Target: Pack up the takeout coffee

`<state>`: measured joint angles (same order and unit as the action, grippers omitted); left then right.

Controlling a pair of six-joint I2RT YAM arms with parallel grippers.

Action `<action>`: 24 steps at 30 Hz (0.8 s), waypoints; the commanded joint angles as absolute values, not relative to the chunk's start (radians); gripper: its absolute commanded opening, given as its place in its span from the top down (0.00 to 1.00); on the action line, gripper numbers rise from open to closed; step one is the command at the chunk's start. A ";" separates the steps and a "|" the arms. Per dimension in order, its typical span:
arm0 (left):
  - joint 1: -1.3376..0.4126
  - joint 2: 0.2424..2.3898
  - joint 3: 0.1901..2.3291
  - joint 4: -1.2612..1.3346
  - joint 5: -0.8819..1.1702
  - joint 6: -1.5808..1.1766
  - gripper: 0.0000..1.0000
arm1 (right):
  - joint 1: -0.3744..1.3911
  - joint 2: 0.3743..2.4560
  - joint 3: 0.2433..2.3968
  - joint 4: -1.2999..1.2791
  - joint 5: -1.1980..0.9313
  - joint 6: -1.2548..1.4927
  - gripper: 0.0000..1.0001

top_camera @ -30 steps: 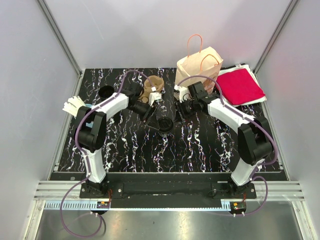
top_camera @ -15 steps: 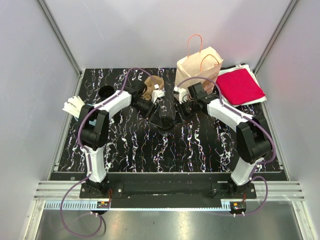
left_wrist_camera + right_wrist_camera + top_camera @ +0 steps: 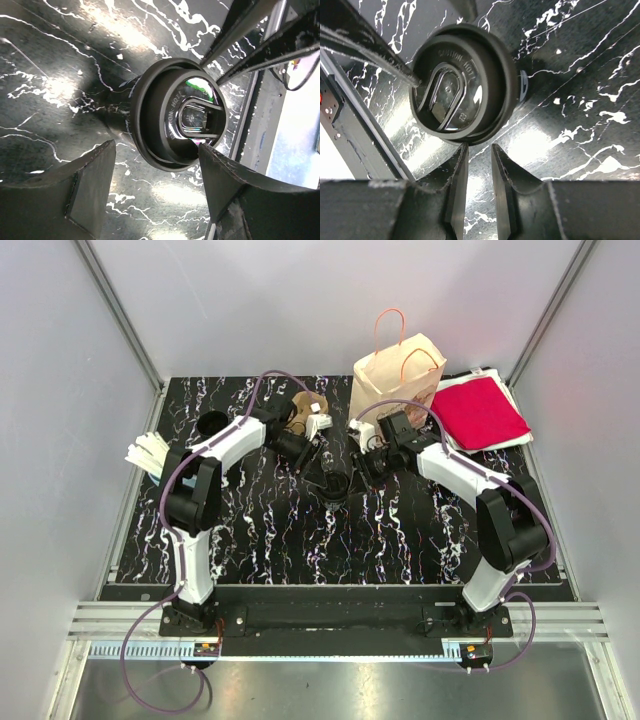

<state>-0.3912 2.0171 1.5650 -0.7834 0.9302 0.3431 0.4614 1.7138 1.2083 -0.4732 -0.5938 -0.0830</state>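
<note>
Two grippers flank the black round-lidded takeout cup [image 3: 333, 483]: left gripper [image 3: 156, 152] spread wide to straddle it, right gripper [image 3: 478, 150] narrowly parted, empty, likely to brace it.

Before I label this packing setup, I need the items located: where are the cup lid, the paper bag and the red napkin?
cup lid [image 3: 462, 82]: right wrist view, middle of its top.
paper bag [image 3: 390, 375]: top view, its front face.
red napkin [image 3: 478, 412]: top view, middle of the red sheet.

A red cloth [image 3: 480, 412] lies on white sheets [image 3: 507, 385] atop the black marbled table [image 3: 300, 540].
</note>
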 commanded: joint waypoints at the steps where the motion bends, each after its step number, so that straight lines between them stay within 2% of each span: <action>1: -0.396 2.029 1.615 -0.749 0.879 0.351 0.30 | 0.480 1.666 1.203 -0.469 -0.623 -0.100 0.70; 11: -0.390 2.043 1.677 -0.742 0.848 0.330 0.28 | 0.483 1.618 1.212 -0.471 -0.611 -0.081 0.70; 24: -0.379 2.011 1.684 -0.738 0.853 0.321 0.26 | 0.483 1.577 1.227 -0.479 -0.560 -0.101 0.64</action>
<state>-0.3862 2.0399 1.6547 -0.7589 0.8570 0.3214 0.4725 1.6505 1.2053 -0.4774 -0.5785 -0.0780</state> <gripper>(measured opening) 0.736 0.342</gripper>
